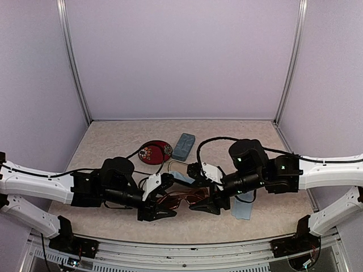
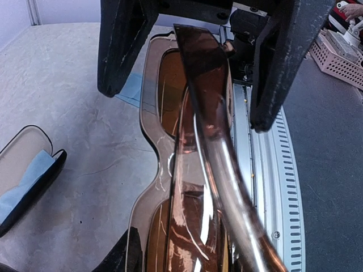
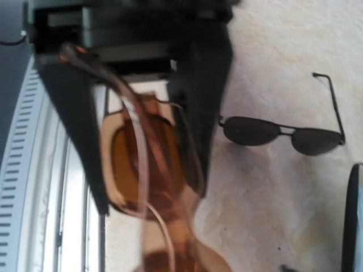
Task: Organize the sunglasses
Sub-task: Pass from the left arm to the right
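Left gripper (image 1: 157,208) closed on the left end of the folded reddish-brown sunglasses (image 1: 185,198), held above the desk (image 1: 113,141). Right gripper (image 1: 205,199) straddling their right end, one finger on each side of the lens; clamped or loose, cannot tell through the blur. Behind and left of those sunglasses, a red oval case (image 1: 156,152), closed, flowers on top. Just behind them, an open case (image 2: 50,170) with a blue cloth. Farther behind, a blue-grey case (image 1: 183,145). Beyond their left end, thin black sunglasses (image 3: 278,135) flat on the desk, one arm swung out.
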